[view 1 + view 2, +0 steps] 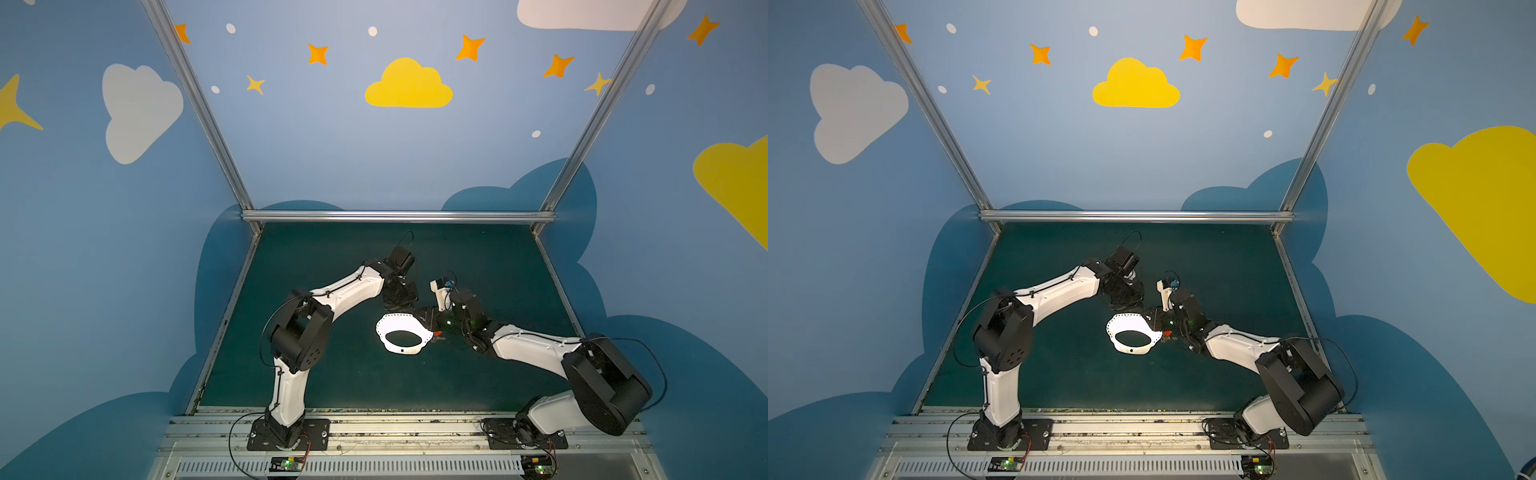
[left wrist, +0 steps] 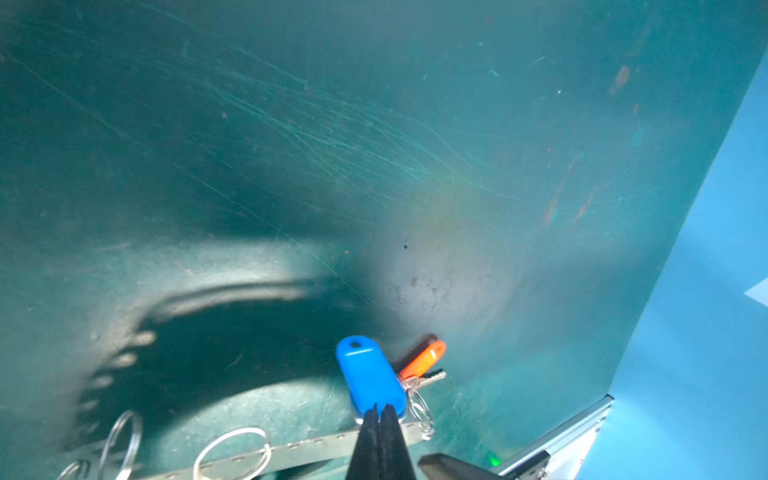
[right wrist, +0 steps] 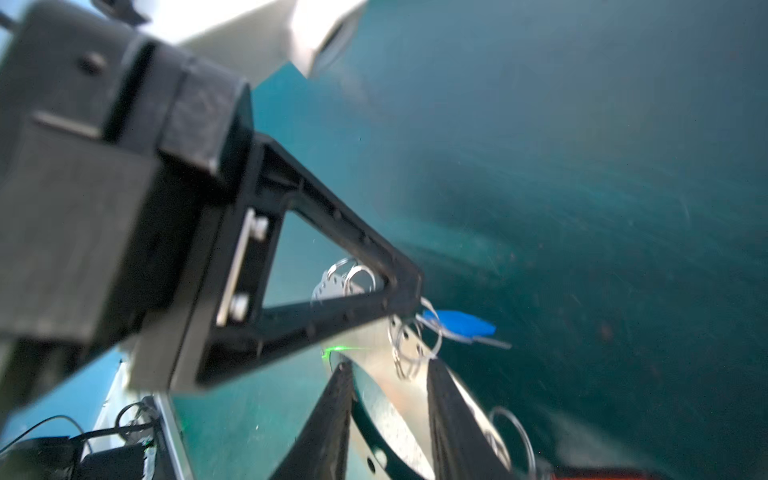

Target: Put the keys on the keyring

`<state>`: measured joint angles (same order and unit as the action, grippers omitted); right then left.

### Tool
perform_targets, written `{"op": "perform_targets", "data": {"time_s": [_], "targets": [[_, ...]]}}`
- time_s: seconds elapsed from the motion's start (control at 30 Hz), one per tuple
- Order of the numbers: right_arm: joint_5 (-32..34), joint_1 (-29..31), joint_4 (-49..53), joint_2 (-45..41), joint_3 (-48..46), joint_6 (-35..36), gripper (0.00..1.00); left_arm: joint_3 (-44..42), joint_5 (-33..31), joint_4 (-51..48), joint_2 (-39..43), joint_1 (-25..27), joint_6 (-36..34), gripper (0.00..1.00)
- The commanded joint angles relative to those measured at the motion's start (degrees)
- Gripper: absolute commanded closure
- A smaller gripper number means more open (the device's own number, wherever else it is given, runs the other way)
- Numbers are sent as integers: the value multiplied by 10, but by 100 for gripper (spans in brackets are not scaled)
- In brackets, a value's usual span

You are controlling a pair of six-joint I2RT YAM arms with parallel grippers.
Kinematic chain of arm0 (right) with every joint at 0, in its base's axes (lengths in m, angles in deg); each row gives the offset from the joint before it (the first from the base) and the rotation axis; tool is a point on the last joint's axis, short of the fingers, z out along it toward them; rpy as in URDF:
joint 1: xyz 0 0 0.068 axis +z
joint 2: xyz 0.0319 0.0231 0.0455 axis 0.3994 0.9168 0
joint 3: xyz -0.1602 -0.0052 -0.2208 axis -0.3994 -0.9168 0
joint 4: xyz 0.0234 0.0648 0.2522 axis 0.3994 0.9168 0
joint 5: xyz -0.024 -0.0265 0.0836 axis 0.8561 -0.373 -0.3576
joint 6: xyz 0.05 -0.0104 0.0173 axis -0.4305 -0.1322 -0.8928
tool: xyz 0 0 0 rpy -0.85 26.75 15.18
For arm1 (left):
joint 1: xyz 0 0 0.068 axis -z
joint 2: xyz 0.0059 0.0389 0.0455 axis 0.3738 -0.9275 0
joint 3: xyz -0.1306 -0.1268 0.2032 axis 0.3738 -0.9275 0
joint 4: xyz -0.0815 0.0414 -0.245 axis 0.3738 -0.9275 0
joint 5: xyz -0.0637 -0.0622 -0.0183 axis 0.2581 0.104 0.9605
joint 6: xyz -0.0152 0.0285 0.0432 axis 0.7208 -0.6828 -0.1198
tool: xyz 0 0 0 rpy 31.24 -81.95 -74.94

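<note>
Left gripper [image 2: 381, 412]: fingers pressed together, holding the blue-tagged key by its near end, in front of the plate. The plate looks held clear of the table, since its shadow falls apart from it.

Just beyond the left fingertips, held at its near end, is the blue-tagged key [image 2: 368, 374]. The tag's long axis runs almost straight on from the fingers, hole end farthest out. Whether it already hangs from a ring I cannot tell.

Next out, beside the blue tag, is the orange-tagged key [image 2: 426, 358]. It slants off to one side and is linked by small wire rings [image 2: 419, 409] back to the plate's end – judged hooked on.

Right gripper [image 3: 388, 365]: fingers apart, one on each side of the plate's band, wire rings just past the tips. Whether it presses on the band or only straddles it I cannot tell.

Judgement: the left gripper has the blue key and does the threading, while the right one steadies the plate.

Farthest: scratched green table [image 2: 374, 124].
</note>
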<state>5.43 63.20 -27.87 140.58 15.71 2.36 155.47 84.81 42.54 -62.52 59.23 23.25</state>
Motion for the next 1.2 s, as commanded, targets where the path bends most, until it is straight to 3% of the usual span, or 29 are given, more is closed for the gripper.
{"op": "perform_targets", "data": {"time_s": [0.0, 0.2, 0.3, 0.53, 0.73, 0.83, 0.9, 0.97, 1.03, 1.17], "targets": [[31, 9, 31, 12, 17, 13, 66, -4, 4, 5, 31, -1, 3, 96], [60, 21, 59, 12, 21, 26, 64, -3, 7, 7, 36, -2, 5, 96], [79, 21, 62, 12, 21, 26, 68, -4, 13, 10, 38, -1, 6, 96], [98, 11, 54, 17, 21, 13, 92, -16, 18, 14, 53, -3, 5, 96], [87, 0, 57, 3, 19, 14, 100, -31, 20, 16, 65, -10, 3, 96], [85, -4, 72, -19, 14, 15, 99, -36, 21, 17, 70, -13, -4, 96], [74, -11, 85, -31, 11, 14, 90, -37, 20, 15, 70, -15, -13, 96], [63, -17, 105, -45, 9, 20, 73, -38, 23, 12, 70, -16, -21, 96], [23, -26, 105, -58, 3, 27, 68, -40, 39, 18, 73, -16, -29, 96], [-99, -48, 79, -88, -14, 34, 68, -48, 57, 27, 94, -14, -54, 96]]}}
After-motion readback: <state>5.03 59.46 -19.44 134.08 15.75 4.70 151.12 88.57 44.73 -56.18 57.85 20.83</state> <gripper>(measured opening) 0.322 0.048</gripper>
